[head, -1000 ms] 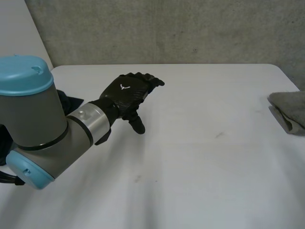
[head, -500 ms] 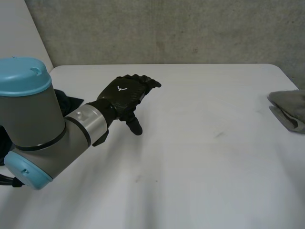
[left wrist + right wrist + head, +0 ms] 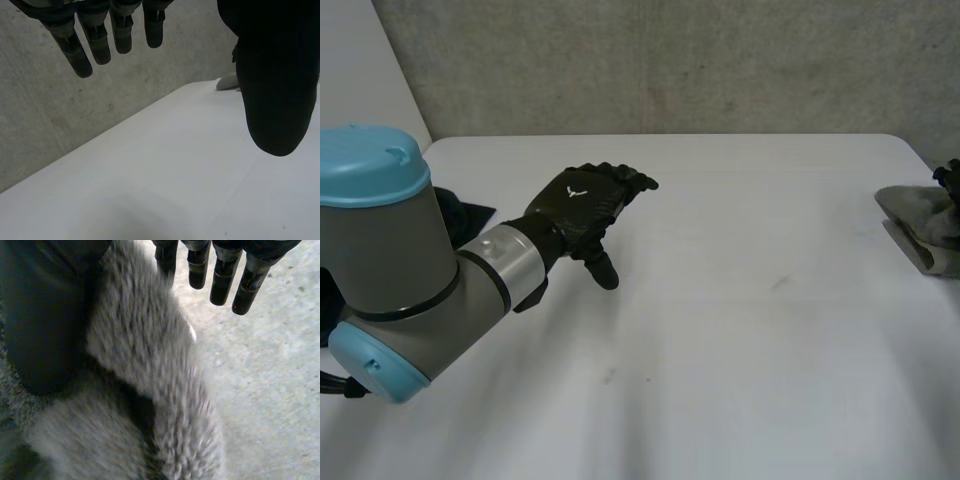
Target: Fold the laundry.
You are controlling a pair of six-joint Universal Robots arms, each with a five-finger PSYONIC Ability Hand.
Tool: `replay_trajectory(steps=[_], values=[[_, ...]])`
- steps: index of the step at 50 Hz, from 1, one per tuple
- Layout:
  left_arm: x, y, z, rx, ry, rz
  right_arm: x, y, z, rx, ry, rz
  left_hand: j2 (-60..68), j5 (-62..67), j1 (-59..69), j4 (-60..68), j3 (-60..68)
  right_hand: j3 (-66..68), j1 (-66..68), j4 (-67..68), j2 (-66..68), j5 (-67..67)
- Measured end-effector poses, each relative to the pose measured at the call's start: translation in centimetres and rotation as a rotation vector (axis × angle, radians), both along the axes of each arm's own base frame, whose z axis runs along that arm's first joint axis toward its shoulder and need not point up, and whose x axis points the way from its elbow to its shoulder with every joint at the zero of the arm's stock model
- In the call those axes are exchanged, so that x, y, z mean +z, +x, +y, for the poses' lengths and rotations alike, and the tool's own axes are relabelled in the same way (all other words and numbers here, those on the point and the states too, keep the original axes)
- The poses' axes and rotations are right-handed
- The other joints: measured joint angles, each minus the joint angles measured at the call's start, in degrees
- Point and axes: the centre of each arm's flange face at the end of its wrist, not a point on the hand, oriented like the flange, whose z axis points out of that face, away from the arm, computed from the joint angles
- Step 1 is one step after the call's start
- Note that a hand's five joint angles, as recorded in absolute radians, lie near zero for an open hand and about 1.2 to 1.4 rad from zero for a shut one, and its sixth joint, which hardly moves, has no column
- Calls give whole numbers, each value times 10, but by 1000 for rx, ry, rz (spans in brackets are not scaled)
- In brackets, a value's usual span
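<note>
Far left: the grey left arm with light-blue caps [image 3: 400, 260], reaching out over the white table [image 3: 740, 330]. Behind it, at the table's left edge, a piece of dark cloth [image 3: 465, 215], partly hidden by the arm; its kind cannot be told. Left of centre: the black left hand [image 3: 582, 200], palm down above the bare tabletop, its fingers [image 3: 95, 40] straight and a little apart, its thumb [image 3: 275, 90] pointing down and well apart from them, holding nothing. Centre: bare tabletop with a few faint marks. Beyond the far edge: a grey concrete wall [image 3: 670, 60]. Far right: a grey fluffy towel [image 3: 915, 215], folded, its layered edges showing, at the table's right edge, well apart from the left hand; in the left wrist view it is a small pale shape [image 3: 227, 82] at the far end of the table. Right edge: the black right hand [image 3: 950, 176], at the far side of the towel. In the right wrist view its fingers [image 3: 220, 280] are straight and spread, tips clear of the towel, its thumb [image 3: 45, 315] set apart beside a raised ridge of the towel [image 3: 150, 365] that stands between thumb and fingers; nothing is pinched.
</note>
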Motion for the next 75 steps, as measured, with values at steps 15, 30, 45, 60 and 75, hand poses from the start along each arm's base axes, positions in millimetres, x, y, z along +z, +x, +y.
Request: replay_trajectory(steps=[15, 30, 45, 60, 75], values=[[19, 15, -6, 47, -49, 27, 103, -9, 78, -78, 184, 240, 0, 0, 0, 0, 0, 0, 0, 0, 0, 0], [49, 82, -77, 346, -208, 60, 187, 144, 133, 154, -186, -34, 0, 0, 0, 0, 0, 0, 0, 0, 0, 0], [-27, 205, -187, 673, -300, -386, 81, 271, 299, 698, 104, -207, 0, 0, 0, 0, 0, 0, 0, 0, 0, 0], [-92, 264, -221, 836, -327, -814, 40, 259, 327, 694, 246, -153, 338, 317, 342, 339, 333, 0, 0, 0, 0, 0], [-12, 168, -187, 812, -521, -507, 56, 237, 311, 616, 196, -172, 562, 530, 515, 572, 562, 0, 0, 0, 0, 0]])
